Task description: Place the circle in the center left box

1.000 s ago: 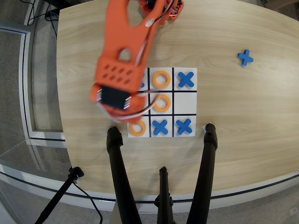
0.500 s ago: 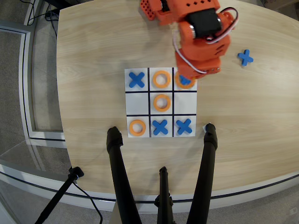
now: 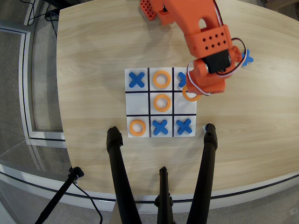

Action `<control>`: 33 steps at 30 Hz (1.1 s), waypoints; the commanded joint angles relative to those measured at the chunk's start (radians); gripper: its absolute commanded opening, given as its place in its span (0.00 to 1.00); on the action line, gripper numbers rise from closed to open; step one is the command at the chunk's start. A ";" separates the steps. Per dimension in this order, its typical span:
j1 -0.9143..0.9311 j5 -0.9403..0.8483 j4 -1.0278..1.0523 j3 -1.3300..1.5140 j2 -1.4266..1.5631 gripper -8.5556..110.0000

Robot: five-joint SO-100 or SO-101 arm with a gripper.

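Four orange rings show in the overhead view, and one of them is the circle (image 3: 189, 94) in transit. It sits under the orange arm's gripper (image 3: 192, 91), over the upper edge of the centre left box (image 3: 186, 107), the middle-row cell at the picture-right end of the board (image 3: 161, 103). Part of the ring is hidden by the arm head. It appears to be carried, so the fingers are judged to be pinching it, though the fingers themselves cannot be seen.

Relative to the board: three other rings lie in the top middle, centre and bottom picture-left cells. Blue crosses lie in the top picture-left cell and the two remaining bottom cells. Another cross (image 3: 181, 79) in the top picture-right cell is mostly covered by the arm. One loose cross (image 3: 247, 57) lies well off the board, toward picture-right.

Step in hand: carrying the circle to its cell. The ring overlaps the line between the top and middle rows. The next move calls for a small shift toward the board's bottom row, a descent, then release inside the lines.
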 commanded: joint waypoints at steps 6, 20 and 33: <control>0.044 0.005 -0.015 -0.169 -0.123 0.07; 0.061 0.021 -0.063 -0.241 -0.311 0.07; 0.064 0.023 -0.063 -0.267 -0.360 0.07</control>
